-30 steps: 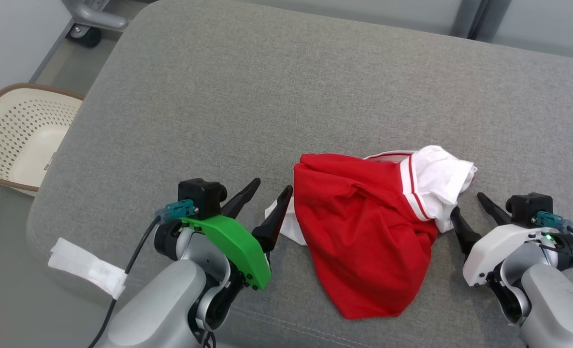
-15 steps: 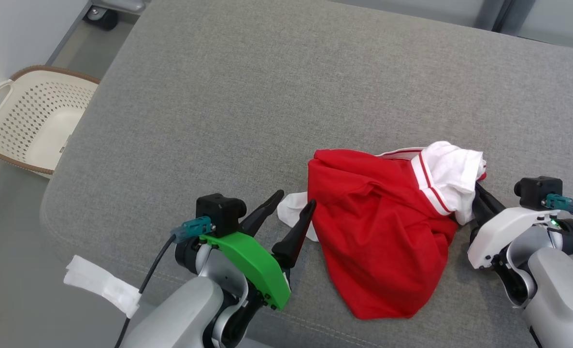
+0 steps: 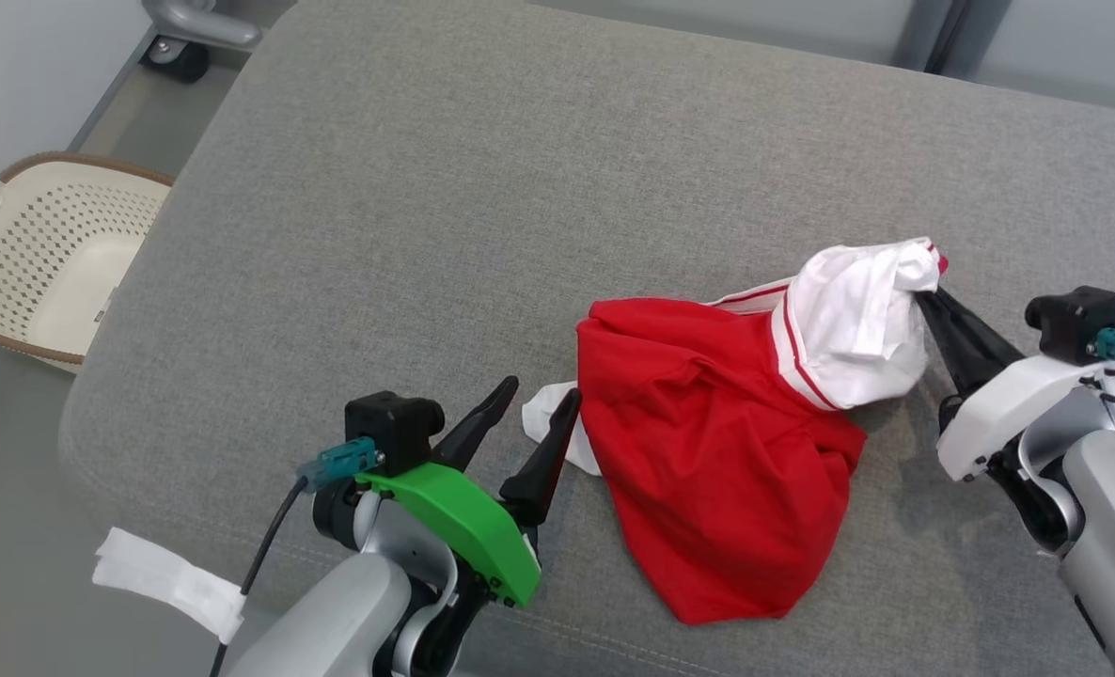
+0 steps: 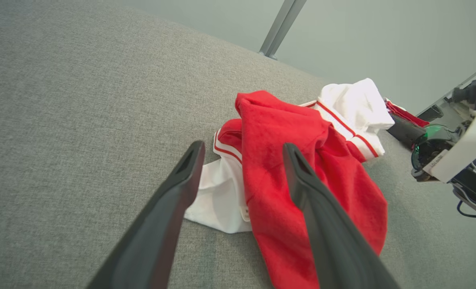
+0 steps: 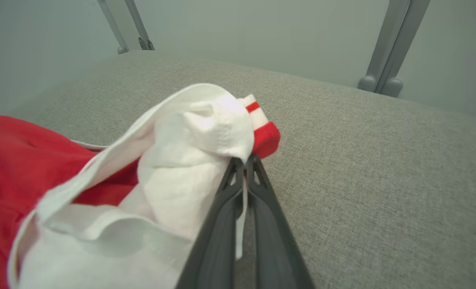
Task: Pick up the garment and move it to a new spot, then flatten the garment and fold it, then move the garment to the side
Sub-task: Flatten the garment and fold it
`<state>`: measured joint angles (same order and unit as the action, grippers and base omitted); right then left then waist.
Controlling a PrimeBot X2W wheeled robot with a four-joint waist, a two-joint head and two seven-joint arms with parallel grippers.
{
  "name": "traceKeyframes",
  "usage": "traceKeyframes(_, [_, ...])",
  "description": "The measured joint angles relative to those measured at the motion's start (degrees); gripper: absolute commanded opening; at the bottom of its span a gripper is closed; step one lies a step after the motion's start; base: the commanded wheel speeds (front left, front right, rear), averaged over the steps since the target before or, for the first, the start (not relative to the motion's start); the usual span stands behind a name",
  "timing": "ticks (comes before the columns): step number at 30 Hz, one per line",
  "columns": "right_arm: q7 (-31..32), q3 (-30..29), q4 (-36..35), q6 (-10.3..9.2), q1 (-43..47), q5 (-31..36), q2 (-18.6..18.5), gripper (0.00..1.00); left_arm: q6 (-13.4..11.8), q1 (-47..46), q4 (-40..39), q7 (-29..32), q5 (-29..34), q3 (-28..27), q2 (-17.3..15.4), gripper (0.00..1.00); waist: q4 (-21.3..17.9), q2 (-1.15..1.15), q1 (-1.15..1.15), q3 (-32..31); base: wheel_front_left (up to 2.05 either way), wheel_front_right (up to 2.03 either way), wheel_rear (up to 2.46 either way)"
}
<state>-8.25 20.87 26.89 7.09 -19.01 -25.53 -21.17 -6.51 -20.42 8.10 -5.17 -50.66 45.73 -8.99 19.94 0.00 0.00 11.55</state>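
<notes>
A grey upholstered cushion [image 3: 482, 188] fills the workspace, with a crumpled red-and-white garment [image 3: 708, 442] lying right of centre on it.

Nearest the robot, the garment's red hem sits close to the cushion's front edge. From there its long axis runs up and away to the right.

The left hand [image 3: 541, 387] waits just beside the garment's left edge, released, with its two dark fingers spread wide. In the left wrist view, this hand [image 4: 243, 145] points straight at a white sleeve [image 4: 218, 196] lying flat on the cushion, with red cloth just beyond its fingertips. It touches nothing.

Farther back and to the right, the right hand [image 3: 926, 299] is clenched on the garment's other white sleeve [image 3: 858, 320]. The right wrist view shows this hand [image 5: 244, 159] with its fingers pinched together on the fabric beside a red-striped cuff [image 5: 262, 128]. That end appears drawn up off the cushion.

The right arm already has the far end, and is lifting it while the left hand stays open.

Beyond the cushion's left side, a cream perforated basket [image 3: 40, 273] stands on the floor.
</notes>
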Motion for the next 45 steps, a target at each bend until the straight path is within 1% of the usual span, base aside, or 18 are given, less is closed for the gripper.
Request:
traceKeyframes(6, [0.85, 1.46, -6.55, 0.03, -1.99, -0.56, -4.19, 0.00, -0.09, 0.96, -1.13, -0.43, 0.00, -0.94, -0.49, 1.00, -1.82, 0.00, 0.00, -0.82, 0.00, 0.00, 0.00])
traceKeyframes(9, [1.43, 1.29, -9.84, 0.03, -3.18, -2.30, -6.06, 0.00, -0.15, 1.41, -1.34, -0.43, 0.00, -1.03, -0.67, 1.00, -2.71, 0.00, 0.00, -1.20, 0.00, 0.00, 0.00])
traceKeyframes(15, [5.13, 1.20, -15.66, 0.03, -4.79, -5.17, -10.63, 0.00, -0.16, 1.76, -2.31, -0.41, 0.00, -0.65, -0.53, 1.00, -4.22, 0.00, 0.00, -1.98, 0.00, 0.00, 0.00])
traceKeyframes(17, [6.62, 1.20, -17.67, 0.03, -6.15, -5.84, -12.69, 0.00, -0.16, 1.77, -2.85, -0.34, 0.00, 0.02, 0.13, 1.00, -4.56, 0.00, 0.00, -2.28, 0.00, 0.00, 0.00])
traceKeyframes(23, [11.94, 0.40, -23.79, 0.03, -13.64, -5.43, -21.27, 0.00, -0.16, 1.80, -3.20, -0.18, 0.00, 0.93, 1.32, 1.00, -5.17, 0.00, 0.00, -3.20, 0.00, 0.00, 0.00])
traceKeyframes(26, [14.74, 0.68, -26.60, 0.03, -17.55, -5.72, -24.04, 0.00, -0.18, 1.80, -3.33, -0.18, 0.00, 0.97, 1.79, 1.00, -5.35, 0.00, 0.00, -3.59, 0.00, 0.00, 0.00])
traceKeyframes(29, [17.48, 1.80, -28.55, 0.03, -20.04, -6.94, -26.02, 0.00, -0.27, 1.80, -3.36, -0.18, 0.00, 1.34, 2.67, 1.00, -5.21, 0.00, 0.00, -3.93, 0.00, 0.00, 0.00])
traceKeyframes(33, [20.94, 4.17, -30.67, 0.04, -22.49, -9.05, -26.88, 0.00, -0.25, 1.79, -3.38, -0.16, -0.01, 2.29, 3.03, 1.00, -4.47, 0.00, 0.00, -4.08, 0.00, 0.00, 0.00])
traceKeyframes(37, [22.82, 4.52, -31.81, 0.04, -25.92, -10.37, -26.52, 0.00, -0.23, 1.79, -3.33, -0.18, -0.12, 2.46, 3.53, 1.00, -3.28, 0.00, 0.00, -4.13, 0.00, 0.00, 0.00])
traceKeyframes(42, [24.68, 2.92, -30.58, 0.03, -31.40, -11.38, -22.94, 0.00, -0.21, 1.79, -3.18, -0.19, -0.16, 2.66, 4.09, 1.00, -1.43, 0.00, 0.00, -3.96, 0.00, 0.00, 0.00])
traceKeyframes(44, [25.09, 2.57, -29.48, -0.23, -33.37, -11.48, -21.15, 0.00, -0.03, 1.79, -3.03, -0.20, -0.18, 2.72, 4.13, 1.00, -0.61, 0.00, 0.00, -3.85, 0.00, 0.00, 0.00])
traceKeyframes(45, [25.51, 2.52, -29.00, -0.73, -34.28, -11.49, -20.14, 0.00, -0.03, 1.79, -2.98, -0.21, -0.19, 2.75, 4.15, 1.00, -0.16, 0.00, 0.00, -3.80, 0.00, 0.00, 0.00])
